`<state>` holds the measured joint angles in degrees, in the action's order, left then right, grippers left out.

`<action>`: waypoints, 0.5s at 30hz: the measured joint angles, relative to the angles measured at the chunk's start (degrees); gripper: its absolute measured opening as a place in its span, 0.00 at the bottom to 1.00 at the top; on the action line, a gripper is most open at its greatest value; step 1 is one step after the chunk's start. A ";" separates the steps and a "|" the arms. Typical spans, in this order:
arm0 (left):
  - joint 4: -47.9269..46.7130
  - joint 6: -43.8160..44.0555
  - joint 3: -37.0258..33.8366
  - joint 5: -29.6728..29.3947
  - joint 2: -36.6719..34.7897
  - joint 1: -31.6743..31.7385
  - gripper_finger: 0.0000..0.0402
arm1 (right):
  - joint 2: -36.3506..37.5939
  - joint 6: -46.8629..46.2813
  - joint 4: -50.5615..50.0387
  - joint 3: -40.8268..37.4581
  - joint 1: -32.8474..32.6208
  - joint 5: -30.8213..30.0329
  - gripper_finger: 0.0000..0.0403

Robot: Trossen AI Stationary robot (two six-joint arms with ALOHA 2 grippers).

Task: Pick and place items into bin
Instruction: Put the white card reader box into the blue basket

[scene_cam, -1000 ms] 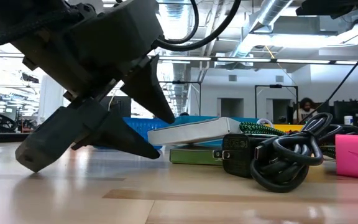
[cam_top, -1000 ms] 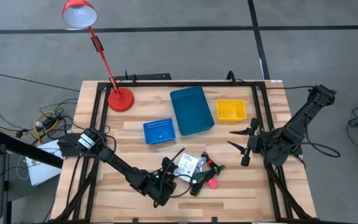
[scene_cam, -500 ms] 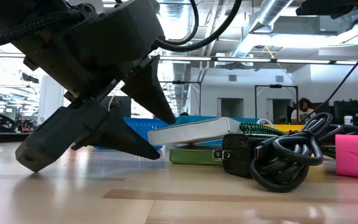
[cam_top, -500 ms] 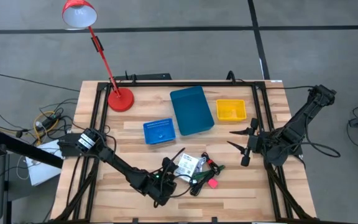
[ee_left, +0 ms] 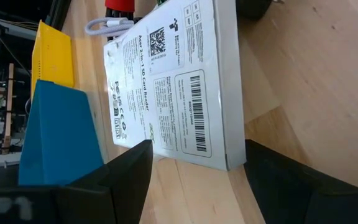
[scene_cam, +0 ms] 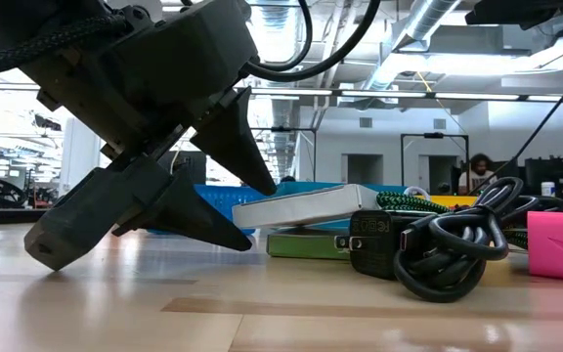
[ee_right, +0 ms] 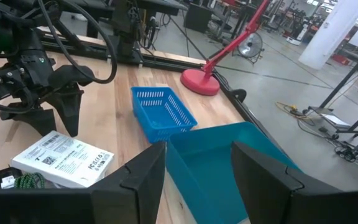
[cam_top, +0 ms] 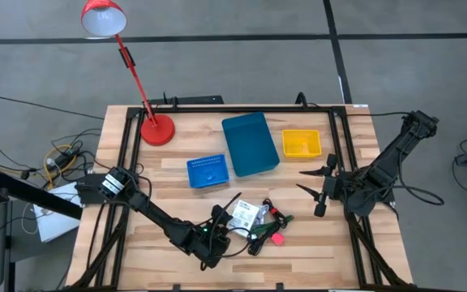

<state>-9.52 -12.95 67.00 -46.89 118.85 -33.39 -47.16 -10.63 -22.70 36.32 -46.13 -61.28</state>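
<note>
The items lie in a heap near the table's near edge. The white printed packet (cam_top: 246,213) rests tilted, one end propped on a green piece (scene_cam: 306,244). Beside it are a coiled black cable (scene_cam: 448,249), black pieces with red (cam_top: 267,217) and a pink bit (scene_cam: 560,244). My left gripper (cam_top: 221,227) sits low at the heap's left side and is open. Its fingers stand on either side of the packet's near end (ee_left: 225,163), and I see no contact. My right gripper (cam_top: 305,181) waits open above the table's right part.
A teal bin (cam_top: 250,143), a small blue basket (cam_top: 207,171) and a yellow bin (cam_top: 302,143) stand toward the far edge. A red desk lamp (cam_top: 156,128) stands at the far left. Bare wood lies left of the heap. A person shows in the room behind.
</note>
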 joint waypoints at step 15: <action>-0.02 0.17 0.00 1.53 0.00 0.00 0.46 | 0.00 0.00 0.00 0.00 0.02 0.27 0.44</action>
<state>-9.54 -12.78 67.00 -45.37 118.85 -33.39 -47.16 -10.63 -22.70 36.32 -46.11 -61.01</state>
